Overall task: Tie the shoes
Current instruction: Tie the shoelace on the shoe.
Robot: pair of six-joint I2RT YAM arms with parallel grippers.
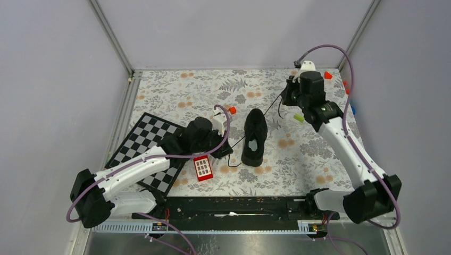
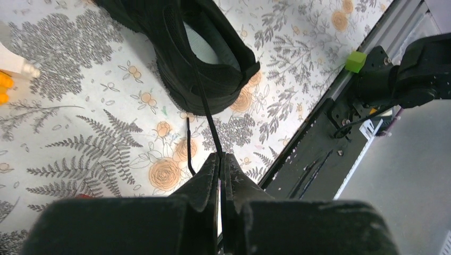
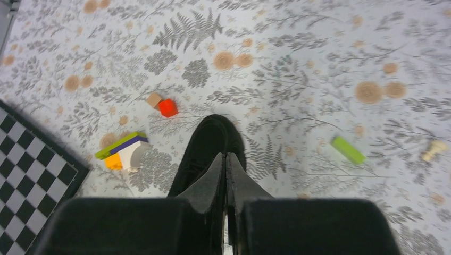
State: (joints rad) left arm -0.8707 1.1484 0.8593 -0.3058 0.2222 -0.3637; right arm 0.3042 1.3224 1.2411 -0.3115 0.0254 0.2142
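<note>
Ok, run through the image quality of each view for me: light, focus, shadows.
Top external: even, soft light, faint shadows, sharp throughout, though the black shoe shows little surface detail. Left wrist: the left gripper up close is soft, the lace and floral cloth crisp. Right wrist: the right gripper blurs likewise, the cloth beyond is sharp; no glare.

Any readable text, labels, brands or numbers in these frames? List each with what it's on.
None readable.
The small red pad with a grid of white squares: any marks too small to read.
The all-black low-top sneaker and the black-and-white chequered board show no lettering.
</note>
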